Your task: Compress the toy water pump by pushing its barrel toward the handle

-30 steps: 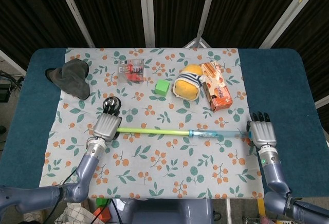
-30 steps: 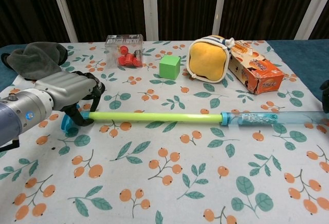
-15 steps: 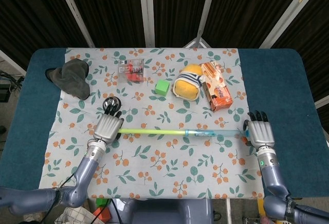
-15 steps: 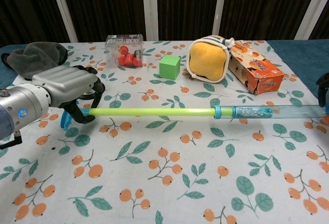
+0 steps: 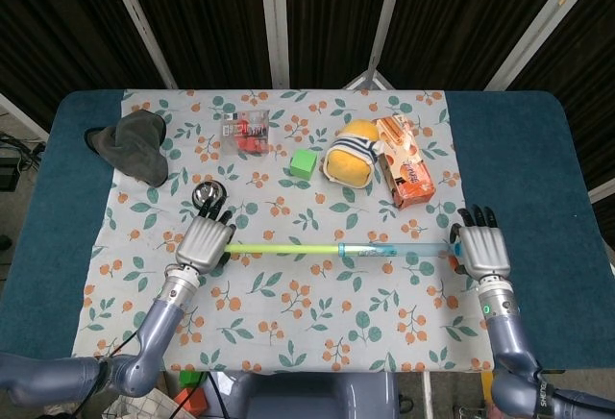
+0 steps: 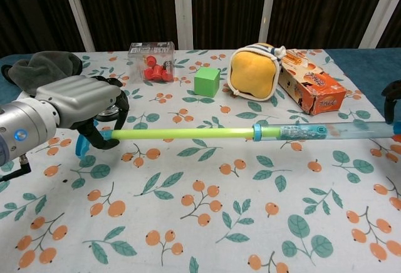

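Two metal robot hands hold a long toy water pump (image 6: 250, 133) crosswise just above the leaf-and-berry patterned cloth of the table (image 5: 538, 150). The left hand (image 5: 204, 240) has its fingers curled around the pump's blue handle (image 6: 82, 146), where the yellow-green plunger rod (image 6: 182, 134) begins. The right hand (image 5: 479, 247) sits against the far end of the clear blue barrel (image 6: 319, 131); whether its fingers close around that end cannot be told. Behind the pump stand a green cube (image 5: 304, 163), a yellow plush toy (image 5: 352, 155), an orange carton (image 5: 404, 160), a clear box of red pieces (image 5: 246, 134) and a grey cloth (image 5: 133, 143).
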`<state>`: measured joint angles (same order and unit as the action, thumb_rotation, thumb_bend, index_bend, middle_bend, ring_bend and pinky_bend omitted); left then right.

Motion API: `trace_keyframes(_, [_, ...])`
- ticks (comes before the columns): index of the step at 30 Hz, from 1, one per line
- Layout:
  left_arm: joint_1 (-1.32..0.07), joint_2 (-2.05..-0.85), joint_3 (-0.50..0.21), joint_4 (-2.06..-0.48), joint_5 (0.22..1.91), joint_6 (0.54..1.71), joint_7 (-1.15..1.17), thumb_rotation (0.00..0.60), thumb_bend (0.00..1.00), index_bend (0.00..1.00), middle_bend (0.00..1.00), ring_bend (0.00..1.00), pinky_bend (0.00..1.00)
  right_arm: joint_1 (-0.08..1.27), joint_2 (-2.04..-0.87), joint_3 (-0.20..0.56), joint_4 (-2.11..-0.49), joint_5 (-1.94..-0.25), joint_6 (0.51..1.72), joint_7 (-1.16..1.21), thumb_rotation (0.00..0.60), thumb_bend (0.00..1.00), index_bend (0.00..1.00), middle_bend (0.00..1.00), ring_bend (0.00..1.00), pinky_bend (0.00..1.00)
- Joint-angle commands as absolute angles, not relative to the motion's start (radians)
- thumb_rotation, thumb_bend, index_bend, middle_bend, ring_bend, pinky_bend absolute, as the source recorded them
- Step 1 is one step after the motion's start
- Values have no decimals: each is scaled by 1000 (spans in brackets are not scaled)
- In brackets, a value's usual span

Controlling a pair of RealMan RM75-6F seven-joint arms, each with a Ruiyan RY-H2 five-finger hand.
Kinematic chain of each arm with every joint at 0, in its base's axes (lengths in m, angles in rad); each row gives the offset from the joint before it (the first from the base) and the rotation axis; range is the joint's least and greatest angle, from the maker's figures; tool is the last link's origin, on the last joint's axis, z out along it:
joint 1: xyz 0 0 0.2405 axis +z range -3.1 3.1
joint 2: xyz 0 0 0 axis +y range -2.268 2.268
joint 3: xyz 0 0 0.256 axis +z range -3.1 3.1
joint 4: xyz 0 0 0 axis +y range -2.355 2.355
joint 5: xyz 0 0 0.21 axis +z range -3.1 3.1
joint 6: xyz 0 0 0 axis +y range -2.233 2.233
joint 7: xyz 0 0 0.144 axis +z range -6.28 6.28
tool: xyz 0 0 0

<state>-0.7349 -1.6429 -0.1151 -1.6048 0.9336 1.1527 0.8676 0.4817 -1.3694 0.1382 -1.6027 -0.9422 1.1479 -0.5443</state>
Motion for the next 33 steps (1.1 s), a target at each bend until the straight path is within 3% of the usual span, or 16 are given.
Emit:
trace_keyframes(1, [-734,-1641,-114,-1628,938,1166,870,600,477,633,229,0,24,484,-1361,138,-1639,-948,1163,-565,600,356,667,172,12,0])
trace_keyframes(20, [-721,-1638,-119,-1692,941,1218,862,600,478,635,219,0,24,523,-1410,133,-1769,-941,1222,-700,600,357,682,174,12,0])
trace_keyframes(33, [-720,-1704,-131,-1680,947,1261,868,600,477,650,210,0,24,546,-1449,126,-1824,-930,1258,-767,600,357,683,174,12,0])
